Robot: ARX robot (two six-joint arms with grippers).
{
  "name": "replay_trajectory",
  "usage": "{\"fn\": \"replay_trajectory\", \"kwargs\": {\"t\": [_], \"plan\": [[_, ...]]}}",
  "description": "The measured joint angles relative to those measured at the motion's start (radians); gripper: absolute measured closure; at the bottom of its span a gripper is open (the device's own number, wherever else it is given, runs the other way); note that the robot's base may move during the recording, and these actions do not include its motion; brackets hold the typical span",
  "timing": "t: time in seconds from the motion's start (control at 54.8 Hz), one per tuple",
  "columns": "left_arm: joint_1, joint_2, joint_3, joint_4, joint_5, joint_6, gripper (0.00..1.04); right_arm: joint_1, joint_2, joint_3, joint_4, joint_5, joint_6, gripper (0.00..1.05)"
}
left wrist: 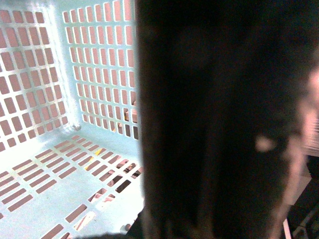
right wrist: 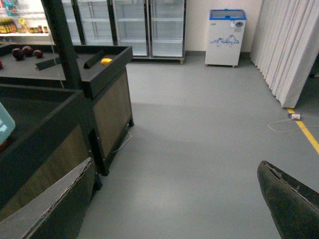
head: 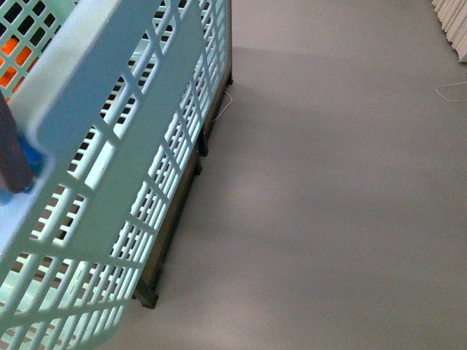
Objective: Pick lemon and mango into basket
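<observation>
Right gripper (right wrist: 175,167): the fingers (right wrist: 50,209) are spread wide with nothing between them. They face bare grey floor (right wrist: 199,139).

Left gripper: its wrist view is half filled by a dark blurred mass (left wrist: 214,119), which I take to be a finger or a load. I cannot tell whether those fingers are wide, narrow or holding anything. Beside the mass I see the basket (left wrist: 94,64) from inside. It has a slotted wall and a slotted bottom, and no fruit lies on the part in view.

In the front view the basket wall fills the left side, close to the camera. An orange patch (head: 13,55) shows through its upper slots. It may be the mango, but I cannot confirm this, nor whether it lies inside or behind.

A small yellow fruit (right wrist: 106,61), probably the lemon, lies on the dark display stand (right wrist: 107,99), well apart from the right fingers.

Handling, by my estimate:
- Lemon: light and firm, and its rounded skin may roll. Close across the short middle.
- Mango: heavier, smooth and easily bruised. Grip across the width at mid-length with moderate force.
</observation>
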Motion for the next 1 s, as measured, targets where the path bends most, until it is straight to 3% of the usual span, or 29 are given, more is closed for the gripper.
{"fn": "replay_trajectory", "kwargs": {"t": [1.003], "plan": [[0.000,-0.001,0.002,-0.001,0.006,-0.002,1.01,0.000,0.000,0.000,0.001,0.001,0.000,0.09]]}}
